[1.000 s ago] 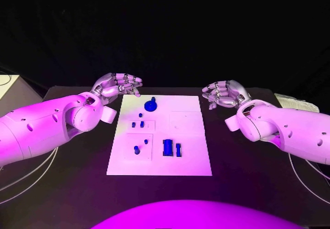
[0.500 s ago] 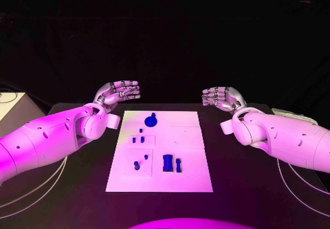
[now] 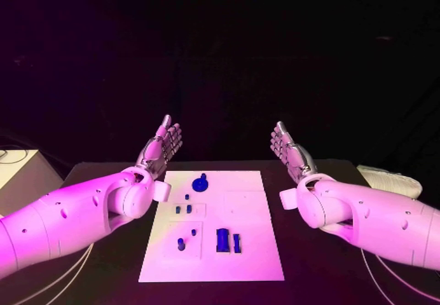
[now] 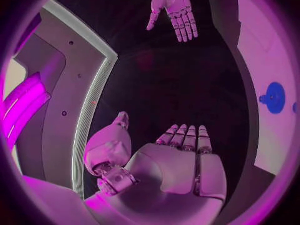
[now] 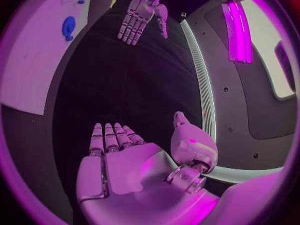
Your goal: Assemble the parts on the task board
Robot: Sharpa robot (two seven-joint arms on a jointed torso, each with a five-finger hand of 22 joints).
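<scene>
- Head view: the left silver many-fingered hand (image 3: 161, 147) is raised above the far left corner of the white rectangular task board (image 3: 247, 210), fingers straight and spread, holding nothing.
- Small blue parts (image 3: 200, 185) lie on the board's left half, below and between both hands, untouched.
- The right silver hand (image 3: 290, 152) is raised likewise off the far right corner, flat and empty.

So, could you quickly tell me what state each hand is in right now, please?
Left hand: open, fingers stretched out straight, holding nothing.
Right hand: open, fingers stretched out straight, holding nothing.
</scene>
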